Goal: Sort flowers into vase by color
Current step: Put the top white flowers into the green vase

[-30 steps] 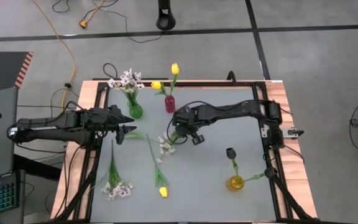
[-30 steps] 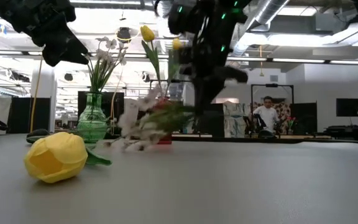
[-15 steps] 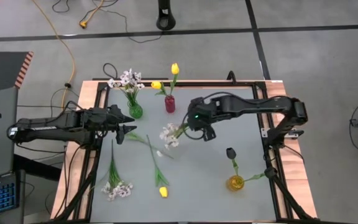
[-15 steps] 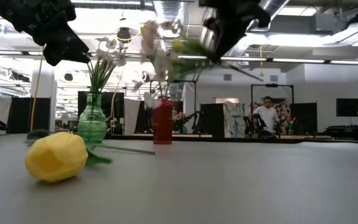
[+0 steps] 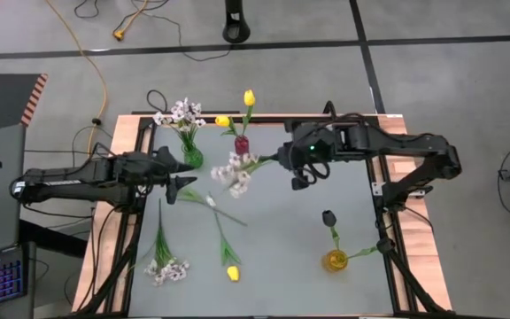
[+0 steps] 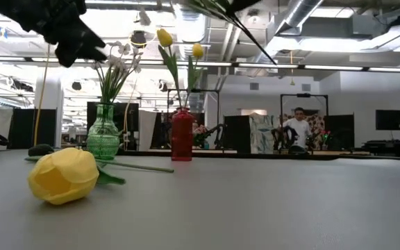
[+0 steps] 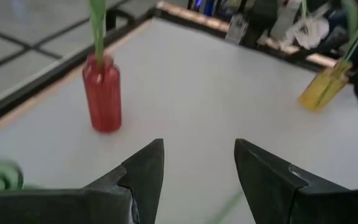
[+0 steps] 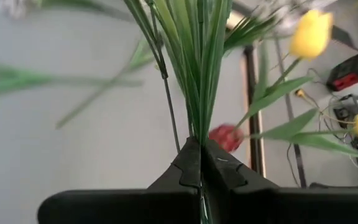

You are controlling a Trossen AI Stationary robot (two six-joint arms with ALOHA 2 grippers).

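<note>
My right gripper (image 5: pixel 279 159) is shut on a spray of small white blossoms (image 5: pixel 230 174) and holds it in the air just on the near side of the red vase (image 5: pixel 242 146), which holds two yellow tulips (image 5: pixel 249 97). The green vase (image 5: pixel 192 158) holds another white spray. The yellow vase (image 5: pixel 336 260) holds a dark tulip (image 5: pixel 328 216). My left gripper (image 5: pixel 184 183) hovers open above the table's left part. A yellow tulip (image 5: pixel 232 272), a white spray (image 5: pixel 166 268) and a loose green stem (image 5: pixel 215 206) lie flat on the table. My right gripper pinches the spray's bundle of green stem and leaves (image 8: pixel 199 127) between its two shut fingers (image 8: pixel 219 168). The fingers come slanting down from the table's right. The spray is lifted clear and slants upward, its blossoms pointing toward the table's left.
The three vases stand apart: green and red near the far edge, yellow near the right front. In the low view the yellow tulip head (image 6: pixel 62 175) lies close to the near edge. A person shows in the room far behind the table.
My right gripper has risen and moved toward the far edge and the red vase, still shut. The white spray has gone from touching the table to hanging clear in the air, its blossoms swinging up and toward the table's left.
</note>
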